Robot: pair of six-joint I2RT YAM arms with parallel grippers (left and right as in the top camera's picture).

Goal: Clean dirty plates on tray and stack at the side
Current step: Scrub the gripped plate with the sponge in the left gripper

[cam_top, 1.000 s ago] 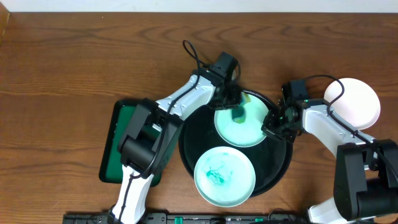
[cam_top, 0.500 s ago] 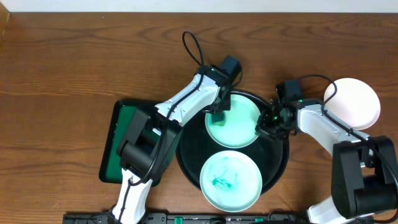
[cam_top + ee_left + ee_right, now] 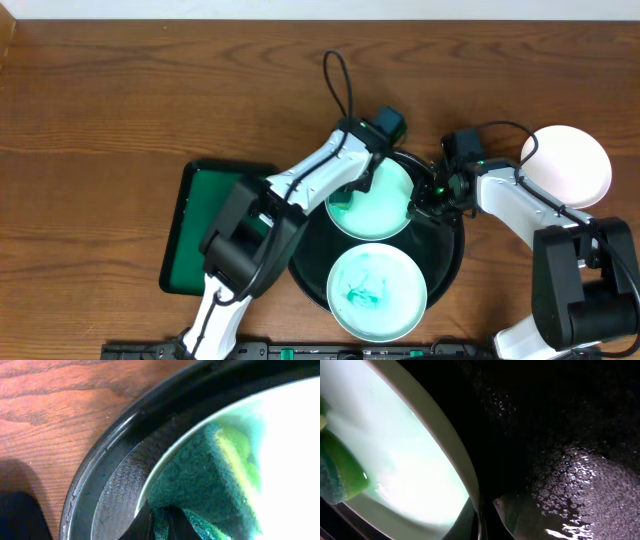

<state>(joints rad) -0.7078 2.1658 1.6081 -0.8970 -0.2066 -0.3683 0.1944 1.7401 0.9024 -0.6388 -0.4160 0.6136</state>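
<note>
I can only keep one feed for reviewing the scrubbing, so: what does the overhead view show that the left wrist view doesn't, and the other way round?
Only overhead: the right gripper at the rear plate edge, a smeared front plate, a plain white plate on the table, and the green tray. Only left wrist: the sponge up close, with its coarse green face and yellow-green layer, pinched in the left gripper. Both: the rear plate, the rim of the black tray, and the table.

The plate [image 3: 405,450] is pinched at its rim by the right hand [image 3: 482,515]; the wet black tray [image 3: 570,445] and a green sponge [image 3: 335,472] are shown.
</note>
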